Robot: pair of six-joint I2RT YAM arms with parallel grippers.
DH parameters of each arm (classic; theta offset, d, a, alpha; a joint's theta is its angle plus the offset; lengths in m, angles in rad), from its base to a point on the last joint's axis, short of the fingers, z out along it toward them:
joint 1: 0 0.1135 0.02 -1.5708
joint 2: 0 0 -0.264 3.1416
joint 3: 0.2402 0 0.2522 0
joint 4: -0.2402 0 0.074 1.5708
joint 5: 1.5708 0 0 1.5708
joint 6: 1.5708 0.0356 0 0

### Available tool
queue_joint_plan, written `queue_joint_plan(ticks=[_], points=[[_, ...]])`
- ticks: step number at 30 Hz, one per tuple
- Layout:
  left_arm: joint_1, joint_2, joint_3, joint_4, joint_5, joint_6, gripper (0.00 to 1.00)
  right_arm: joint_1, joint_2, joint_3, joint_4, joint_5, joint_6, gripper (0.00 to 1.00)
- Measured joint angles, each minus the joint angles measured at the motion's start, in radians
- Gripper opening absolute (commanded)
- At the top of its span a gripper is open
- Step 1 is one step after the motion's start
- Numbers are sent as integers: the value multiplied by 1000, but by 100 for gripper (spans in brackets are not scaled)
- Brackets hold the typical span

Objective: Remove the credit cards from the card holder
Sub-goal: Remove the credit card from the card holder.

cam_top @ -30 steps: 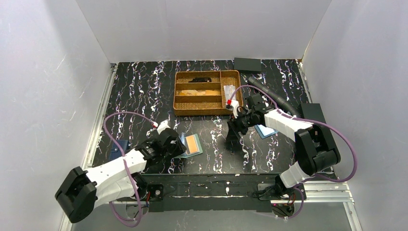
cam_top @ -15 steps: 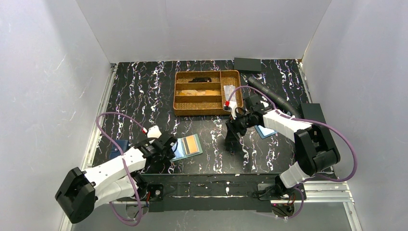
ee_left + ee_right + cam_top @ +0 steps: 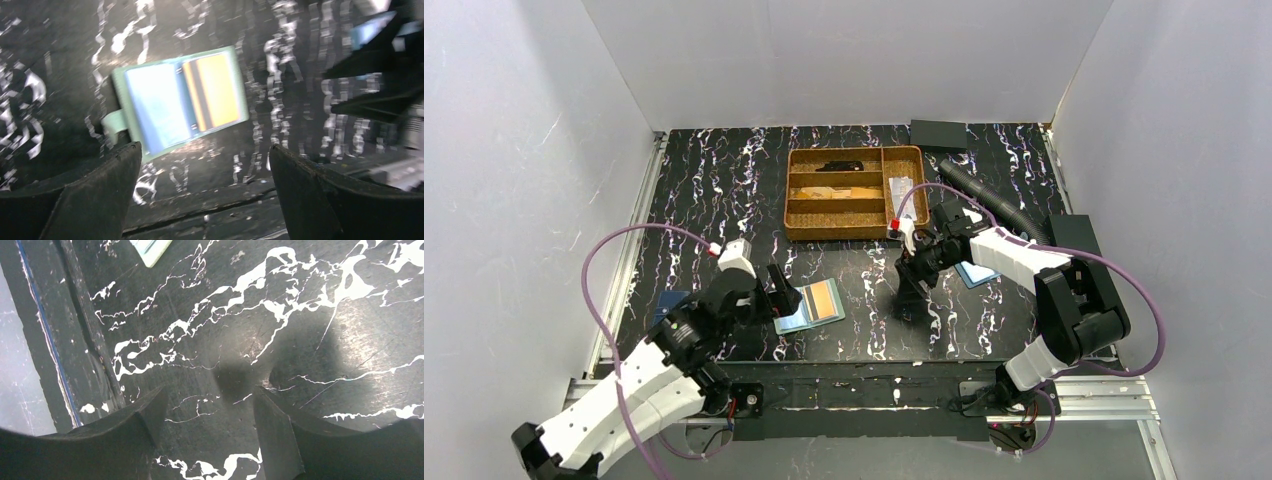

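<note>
Black marble-patterned tabletop point(image 3: 714, 190) fills a white-walled booth, with a metal rail along its left edge. Low at the left of the overhead view lies a small dark blue flat piece point(image 3: 669, 304), too small to say whether it is a card.

Right of it the left gripper point(image 3: 776, 292) hangs with its jaws spread wide and nothing between them. Its wrist view shows the card holder point(image 3: 150, 107) lying open and flat just ahead of the fingertips, tab toward the left. The holder's left pocket looks pale and possibly empty; the orange-gold card point(image 3: 216, 89) sits in the right pocket.

The step in hand appears to be drawing that card out. The next move likely calls for pinning the holder down and sliding the card out sideways, since a thin card flat in a sleeve gives little to pinch.

Bare tabletop surrounds the holder, though the near table edge is close below it. A wooden tray point(image 3: 790, 200) stands upper centre, well apart. Further right the right gripper point(image 3: 912, 272) hovers over bare table, jaws apart and empty, with a pale blue flat item point(image 3: 976, 274) just beside it and a hose point(image 3: 984, 192) beyond.
</note>
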Motion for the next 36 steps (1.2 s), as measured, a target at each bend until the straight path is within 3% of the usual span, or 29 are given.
queue_joint_plan(ticks=[6, 16, 28, 36], points=[[3, -144, -67, 155, 98, 30, 98, 0, 0, 4, -59, -11, -94, 72], [3, -123, -90, 362, 322, 30, 98, -22, -47, 13, -143, -43, -238, 73], [3, 57, -172, 621, 442, 25, 98, -188, -73, 13, -187, -98, -352, 74], [3, 237, -156, 664, 504, 72, 97, -245, -69, 11, -188, -87, -386, 73]])
